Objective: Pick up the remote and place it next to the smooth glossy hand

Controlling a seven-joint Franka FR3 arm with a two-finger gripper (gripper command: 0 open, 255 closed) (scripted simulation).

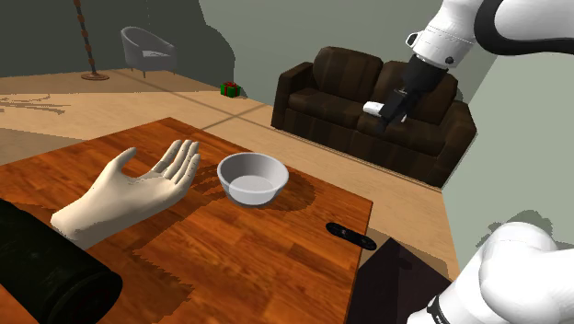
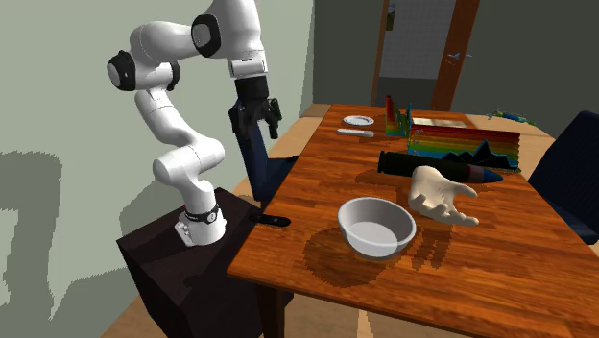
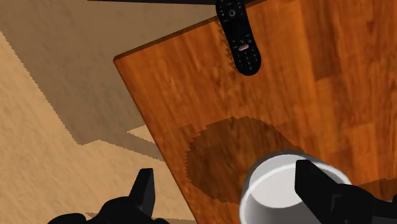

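black remote (image 1: 350,236) crosswise over table (image 1: 230,267) edge

White bowl (image 1: 251,178) mid wooden table (image 1: 230,248); brown sofa (image 1: 340,92) behind; grey armchair (image 1: 147,48) far.

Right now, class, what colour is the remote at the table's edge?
The slim remote is black with a red button; wrist view shows it best.

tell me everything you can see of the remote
The remote is slim, black and oblong, with rows of small buttons, one red button and a round control near one end. It lies flat on the wooden table, at the edge nearest the robot's stand, one end seemingly overhanging. Only the table touches it; nothing grips it.
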